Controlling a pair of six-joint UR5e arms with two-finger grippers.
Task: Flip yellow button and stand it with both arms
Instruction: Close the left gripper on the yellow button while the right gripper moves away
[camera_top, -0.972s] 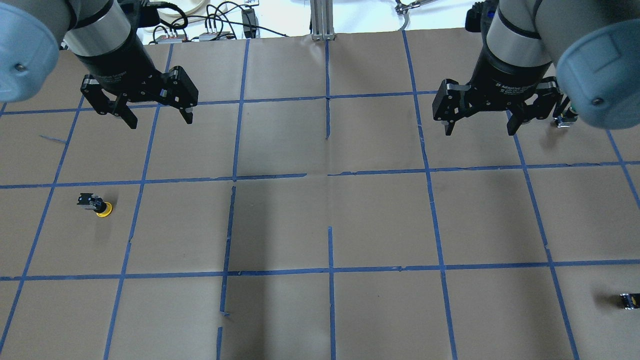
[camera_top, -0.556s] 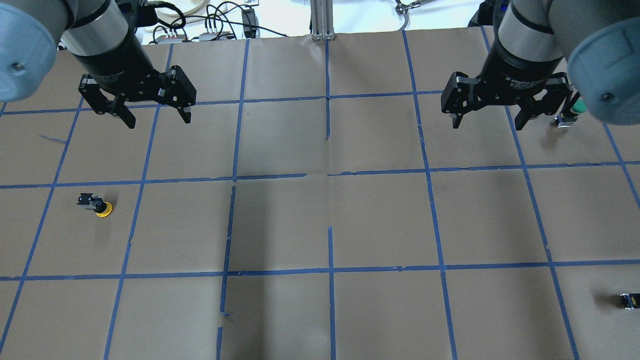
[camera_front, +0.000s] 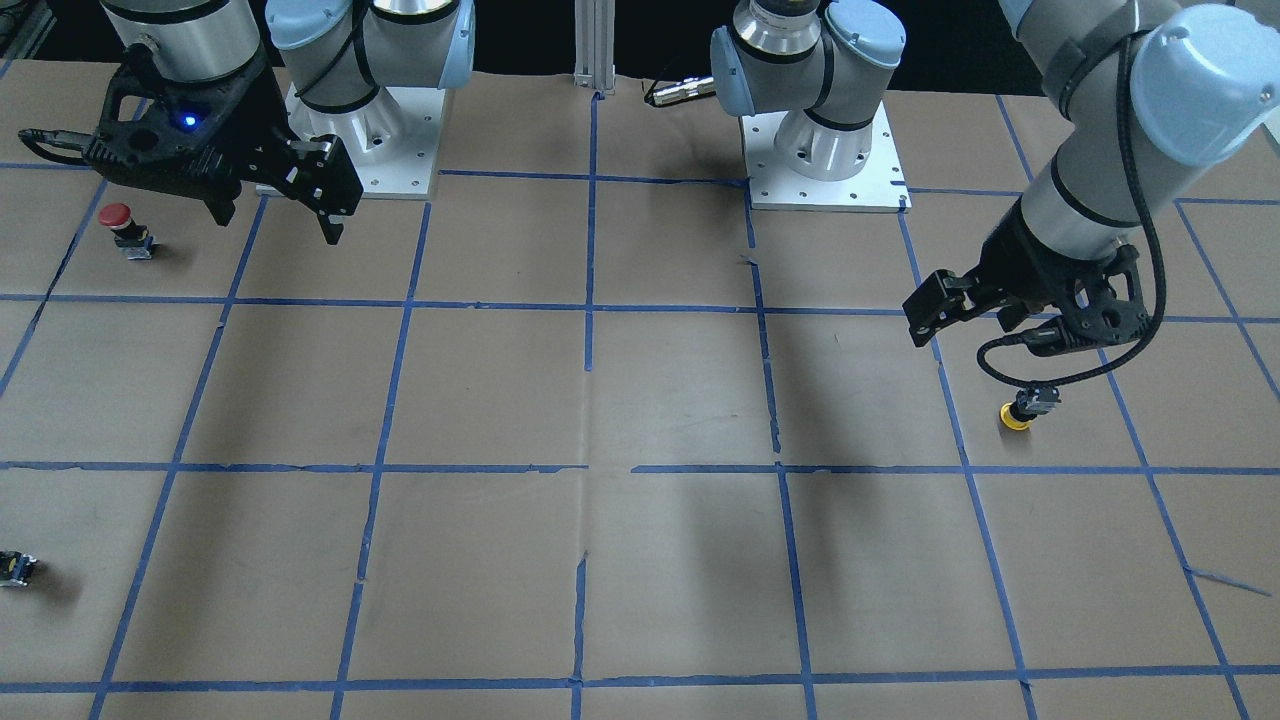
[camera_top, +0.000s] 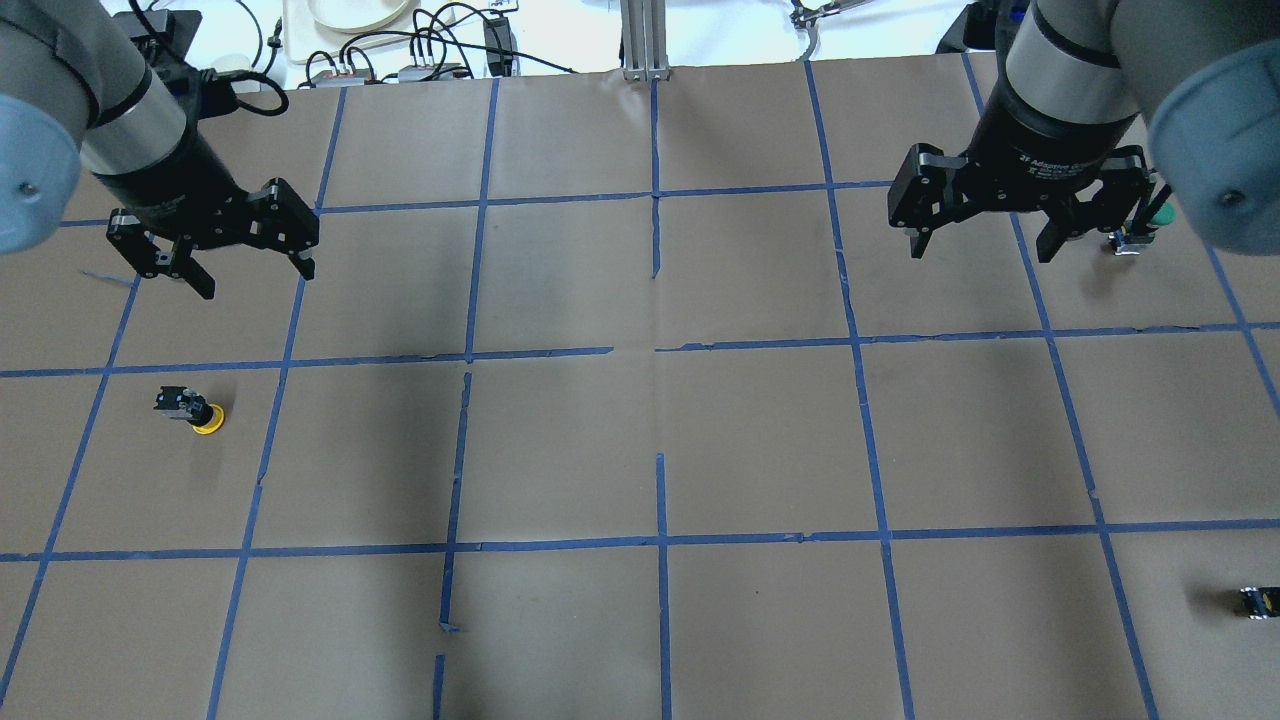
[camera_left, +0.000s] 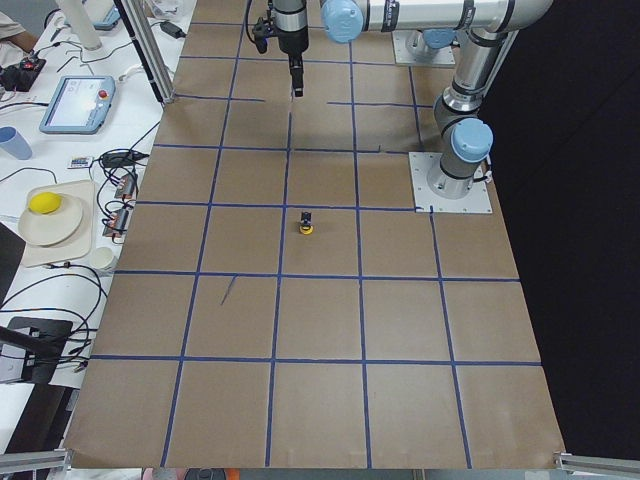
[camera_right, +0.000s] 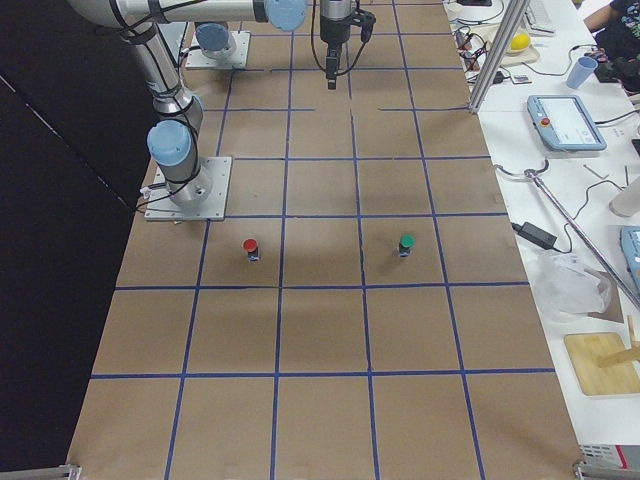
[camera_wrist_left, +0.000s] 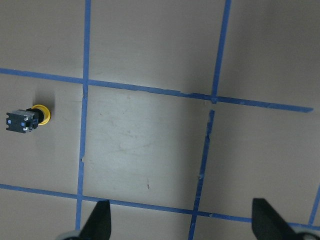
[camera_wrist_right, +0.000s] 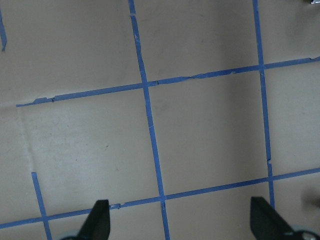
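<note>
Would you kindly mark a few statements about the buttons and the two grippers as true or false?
1. The left gripper is open and empty. True.
2. The yellow button is clamped in the right gripper. False: it rests on the table, touched by neither gripper, on the left arm's side.
3. The right gripper is open. True.
4. The red button sits right beside the yellow button. False: it is at the far side of the table from it, near the right gripper.
</note>
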